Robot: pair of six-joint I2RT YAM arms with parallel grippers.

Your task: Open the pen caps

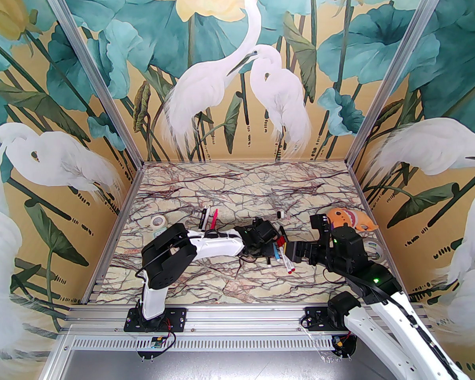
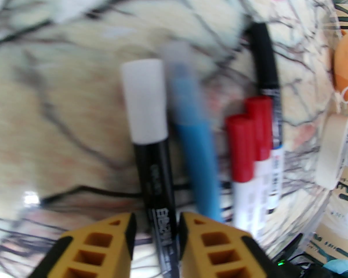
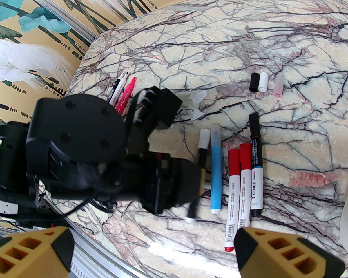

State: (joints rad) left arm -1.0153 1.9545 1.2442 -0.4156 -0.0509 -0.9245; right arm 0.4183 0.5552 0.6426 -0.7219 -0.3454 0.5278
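The black pen (image 2: pixel 155 166) is beside the blue pen (image 2: pixel 197 143). The fingers of the left gripper (image 2: pixel 156 217) stand close on both sides of its barrel, but whether they press it I cannot tell; the fingers of the right gripper (image 3: pixel 153 239) are wide apart, holding nothing. The pen looks light, stiff and smooth, so the white cap (image 2: pixel 145 103) should be taken at its middle and pulled straight.

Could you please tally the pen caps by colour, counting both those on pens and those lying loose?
Black caps: 2
White caps: 2
Red caps: 2
Pink caps: 1
Pale blue caps: 1
Total: 8
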